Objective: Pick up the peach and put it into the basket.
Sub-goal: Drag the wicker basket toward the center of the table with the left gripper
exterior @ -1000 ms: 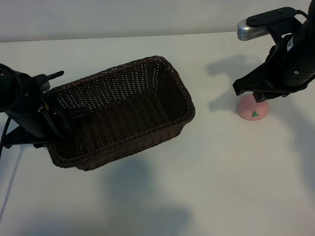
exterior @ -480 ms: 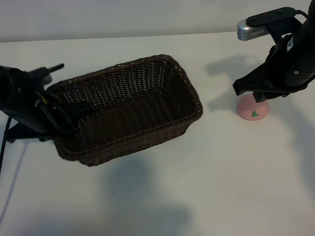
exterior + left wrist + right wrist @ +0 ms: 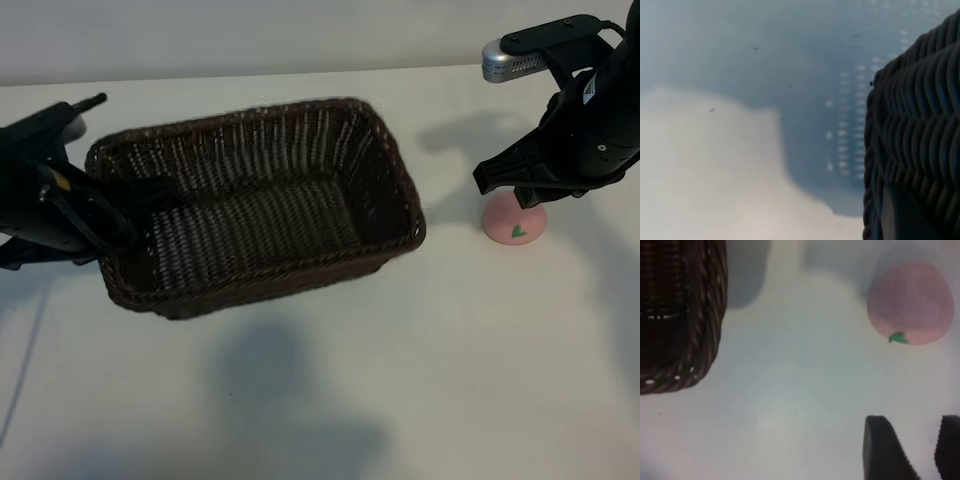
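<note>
Exterior view: the left claw is clamped on the short left-hand wall of the basket, one finger reaching inside over the braided rim; the dark wicker basket hangs clear of the white counter, tipped, its shadow spread on the counter below. At the right the right claw hovers well above the counter, its fingers parted and empty; the pale-pink peach sits on the counter, well apart from the basket, its green leaf mark facing the camera.

Left wrist view: a corner of the basket's woven wall fills one side, with the counter and a broad shadow beyond it.

Right wrist view: the peach lies on the counter, untouched, apart from two dark fingertips that stand open with nothing between them. A rounded corner of the basket shows at the far side.
</note>
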